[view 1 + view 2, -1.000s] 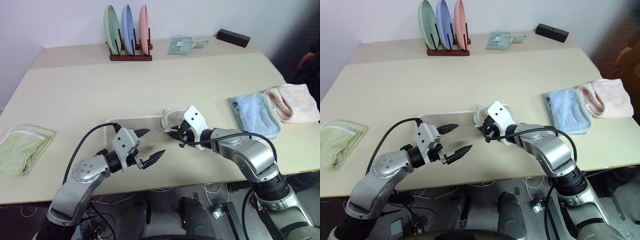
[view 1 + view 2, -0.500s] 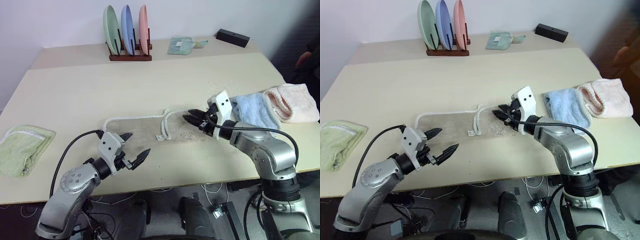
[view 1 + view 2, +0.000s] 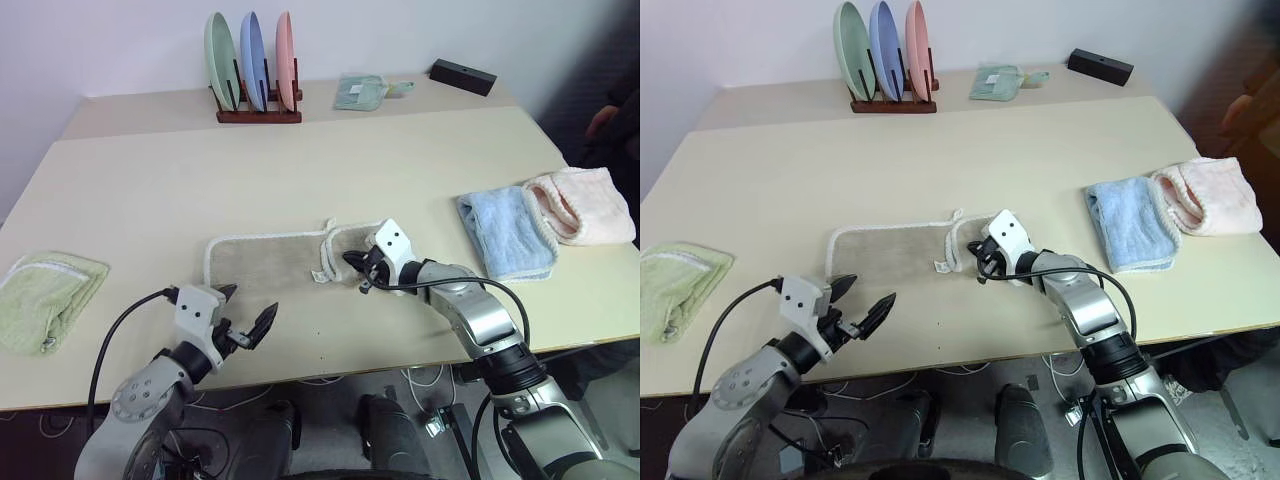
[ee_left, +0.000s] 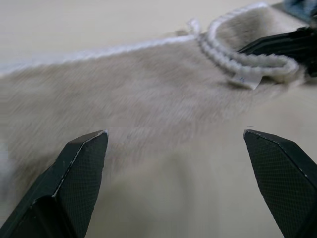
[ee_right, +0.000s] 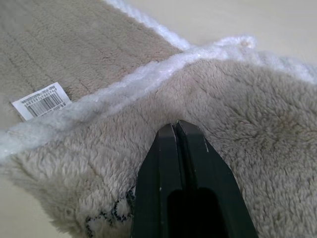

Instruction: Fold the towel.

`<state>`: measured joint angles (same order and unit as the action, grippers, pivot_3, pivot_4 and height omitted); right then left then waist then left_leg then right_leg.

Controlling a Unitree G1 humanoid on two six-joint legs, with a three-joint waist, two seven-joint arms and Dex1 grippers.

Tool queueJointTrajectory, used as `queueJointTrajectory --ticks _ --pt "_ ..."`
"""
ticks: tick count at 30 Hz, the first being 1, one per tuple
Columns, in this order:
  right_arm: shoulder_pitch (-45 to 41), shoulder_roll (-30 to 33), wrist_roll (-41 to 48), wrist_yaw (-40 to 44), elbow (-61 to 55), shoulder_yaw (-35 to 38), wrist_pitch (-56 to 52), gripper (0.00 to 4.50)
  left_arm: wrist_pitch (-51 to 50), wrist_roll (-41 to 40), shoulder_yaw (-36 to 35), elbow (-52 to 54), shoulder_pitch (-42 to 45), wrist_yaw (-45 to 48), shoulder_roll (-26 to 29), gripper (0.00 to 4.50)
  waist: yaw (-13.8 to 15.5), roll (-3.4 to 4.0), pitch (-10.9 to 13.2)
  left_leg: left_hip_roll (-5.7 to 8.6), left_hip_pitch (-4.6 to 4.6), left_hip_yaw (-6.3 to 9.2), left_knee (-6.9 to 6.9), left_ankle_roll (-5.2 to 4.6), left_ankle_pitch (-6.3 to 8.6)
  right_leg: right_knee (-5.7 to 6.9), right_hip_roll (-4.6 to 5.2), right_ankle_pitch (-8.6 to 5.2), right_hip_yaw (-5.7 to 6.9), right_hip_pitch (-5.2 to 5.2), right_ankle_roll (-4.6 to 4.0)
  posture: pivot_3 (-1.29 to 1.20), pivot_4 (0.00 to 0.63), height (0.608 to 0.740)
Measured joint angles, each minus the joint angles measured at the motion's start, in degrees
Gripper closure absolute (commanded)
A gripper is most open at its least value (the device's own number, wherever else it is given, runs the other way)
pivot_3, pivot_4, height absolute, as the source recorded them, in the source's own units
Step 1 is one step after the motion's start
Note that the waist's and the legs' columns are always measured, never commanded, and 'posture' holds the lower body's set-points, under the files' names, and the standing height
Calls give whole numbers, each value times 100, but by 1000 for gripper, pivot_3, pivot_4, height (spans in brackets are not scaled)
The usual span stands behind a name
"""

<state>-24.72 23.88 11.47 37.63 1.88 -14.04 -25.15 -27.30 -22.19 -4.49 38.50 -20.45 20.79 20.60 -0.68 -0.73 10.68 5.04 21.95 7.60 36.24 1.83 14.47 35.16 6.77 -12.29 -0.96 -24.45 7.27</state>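
Right gripper (image 5: 177, 130) pinched tight on the beige towel (image 3: 265, 265); left gripper (image 3: 243, 315) spread wide over the towel's near edge.

The right fingers meet on the turned-over flap at the towel's 3 o'clock end, its white corded edge (image 5: 124, 89) and barcode tag (image 5: 42, 100) just beside. The towel lies mid-table. The left gripper hovers near the 6 o'clock edge. Blue towel (image 3: 505, 232) lies well apart at 3 o'clock, green towel (image 3: 45, 298) at 9.
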Motion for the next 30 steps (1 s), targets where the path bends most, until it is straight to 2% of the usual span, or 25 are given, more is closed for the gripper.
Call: queueJointTrajectory --ticks 3,6,9,13,18,22,25,30 --pt "-54 174 61 339 -68 114 131 3270 -200 -444 -300 234 -372 -175 -287 0 2 2 3 0 4 5 1 0 0 -2 3 -1 -1 -1 -1 0 150 738" --pt "-312 563 54 837 -352 164 578 1722 -717 -1413 -710 346 -625 -599 -755 0 3 2 5 0 5 6 2 -1 1 -2 3 -1 3 -1 1 0 150 738" --pt "-544 651 72 1212 -692 156 818 229 -1145 -2308 -1003 348 -548 -1146 -1063 0 6 -1 4 -2 4 6 2 0 0 1 0 -1 9 0 1 0 150 738" --pt "-563 592 111 1459 -1017 63 871 229 -1640 -3190 -1185 276 -151 -2085 -1302 0 42 -2 3 1 5 12 8 0 0 0 4 -1 5 2 1 0 150 738" --pt "-551 546 72 1524 -1085 -26 943 229 -1701 -4445 -1533 -221 639 -3341 -1727 0 122 0 0 1 -2 15 9 2 -1 4 1 1 4 4 -2 0 150 738" --pt "-511 531 61 1588 -1303 -101 985 229 -1634 -4912 -1631 -661 1241 -3998 -1737 0 144 -1 -2 3 -3 7 10 6 -3 3 2 2 1 7 -4 0 150 738" --pt "-450 553 59 1611 -1385 -101 987 167 -1569 -5081 -1660 -833 1422 -4220 -1719 827 143 0 -3 4 -6 5 7 6 -3 3 2 2 0 7 -4 0 150 738" --pt "-261 589 52 1617 -1646 -127 977 167 -1454 -5100 -1658 -1248 1665 -4466 -1680 3357 148 -2 -3 6 -6 3 9 6 -3 1 1 1 2 11 -6 0 150 738"
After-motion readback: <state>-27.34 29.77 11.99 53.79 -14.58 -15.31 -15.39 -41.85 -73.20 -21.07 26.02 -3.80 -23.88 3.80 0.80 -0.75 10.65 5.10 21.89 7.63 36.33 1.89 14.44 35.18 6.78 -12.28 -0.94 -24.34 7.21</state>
